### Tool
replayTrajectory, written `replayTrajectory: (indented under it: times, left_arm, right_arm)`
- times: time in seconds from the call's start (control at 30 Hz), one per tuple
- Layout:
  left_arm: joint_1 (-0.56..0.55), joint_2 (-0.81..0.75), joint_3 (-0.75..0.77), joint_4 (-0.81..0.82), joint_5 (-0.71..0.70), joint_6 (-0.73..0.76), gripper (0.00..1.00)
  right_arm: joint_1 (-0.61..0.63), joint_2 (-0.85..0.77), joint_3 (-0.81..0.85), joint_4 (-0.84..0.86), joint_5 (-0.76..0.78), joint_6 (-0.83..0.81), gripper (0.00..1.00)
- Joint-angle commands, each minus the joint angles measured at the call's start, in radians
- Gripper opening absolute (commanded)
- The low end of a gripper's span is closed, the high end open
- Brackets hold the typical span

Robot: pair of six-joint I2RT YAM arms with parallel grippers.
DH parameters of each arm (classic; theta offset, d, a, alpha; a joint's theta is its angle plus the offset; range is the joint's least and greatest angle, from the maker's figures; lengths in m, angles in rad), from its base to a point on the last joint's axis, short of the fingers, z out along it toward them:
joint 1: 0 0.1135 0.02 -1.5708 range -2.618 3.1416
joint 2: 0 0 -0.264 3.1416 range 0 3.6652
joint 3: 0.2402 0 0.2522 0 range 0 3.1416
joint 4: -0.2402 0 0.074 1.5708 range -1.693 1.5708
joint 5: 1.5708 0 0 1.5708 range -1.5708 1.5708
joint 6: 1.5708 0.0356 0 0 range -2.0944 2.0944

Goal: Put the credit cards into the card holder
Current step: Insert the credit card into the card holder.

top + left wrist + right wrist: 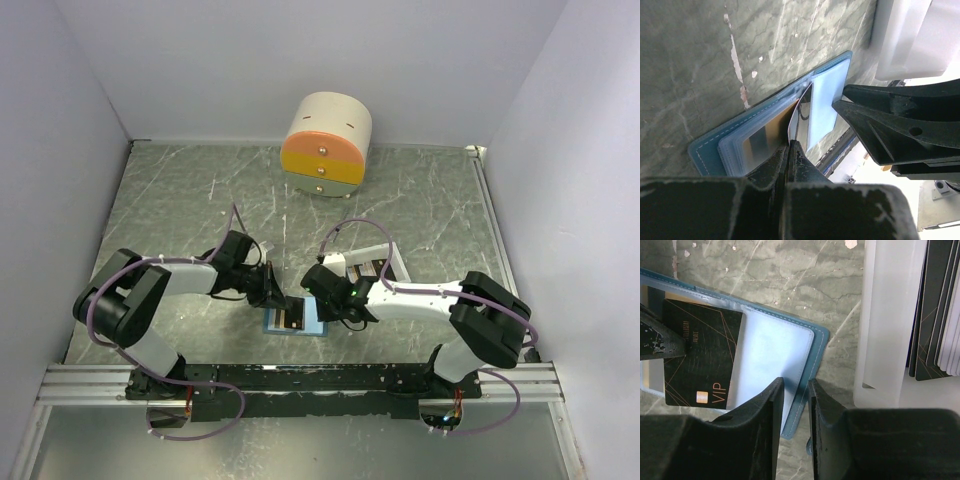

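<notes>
The black credit card (700, 357) is showing "VIP" in gold letters beside a small gold chip. A line of finer gold print higher on its face is too small to read. It is lying over the open card holder (772, 352), standing tilted on one long edge against the clear inner pockets in the left wrist view. A tan card (762, 140) is showing through one of those pockets.

The left gripper (790, 147) is clamping the black card's edge between fully closed jaws, reaching in from 10 o'clock of the holder in the top view. The right gripper (796, 387) is coming in from 3 o'clock. Its jaws are drawn together to a thin slit, and its tips are touching the holder's pale-blue flap at the stitched edge. Whether they are pinching that edge is not clear.

The card holder is lying flat on the marbled green table (180, 200), at 6 o'clock from the table's centre, close to the arm bases. The white tray (885, 340) is sitting just beside it at 2 o'clock, with the other credit cards (935, 310) stacked inside, mostly dark with a few pale ones. A round drawer box (325, 145) with orange and yellow fronts is standing well apart at 12 o'clock, against the back wall.
</notes>
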Motion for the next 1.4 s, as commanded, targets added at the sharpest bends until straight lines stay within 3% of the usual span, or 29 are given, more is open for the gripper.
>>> replayTrajectory:
  times: [0.0, 0.53, 0.87, 1.1, 1.37]
  left_arm:
    - [-0.021, -0.015, -0.038, 0.06, -0.023, -0.014, 0.07]
    - [-0.077, 0.032, 0.022, 0.023, -0.059, 0.016, 0.07]
    - [-0.077, -0.104, 0.078, -0.16, -0.211, -0.011, 0.43]
    - [-0.078, -0.215, 0.086, -0.241, -0.287, -0.034, 0.47]
    - [-0.082, -0.245, 0.036, -0.197, -0.237, -0.065, 0.49]
  right_arm:
    - [0.012, 0.026, -0.009, 0.001, -0.004, 0.014, 0.25]
    - [0.013, 0.049, 0.007, 0.012, -0.01, 0.002, 0.23]
    - [0.016, 0.037, 0.008, 0.022, -0.029, 0.003, 0.22]
    - [0.018, 0.037, -0.005, 0.055, -0.05, 0.012, 0.21]
    - [0.019, 0.03, -0.014, 0.068, -0.058, 0.021, 0.21]
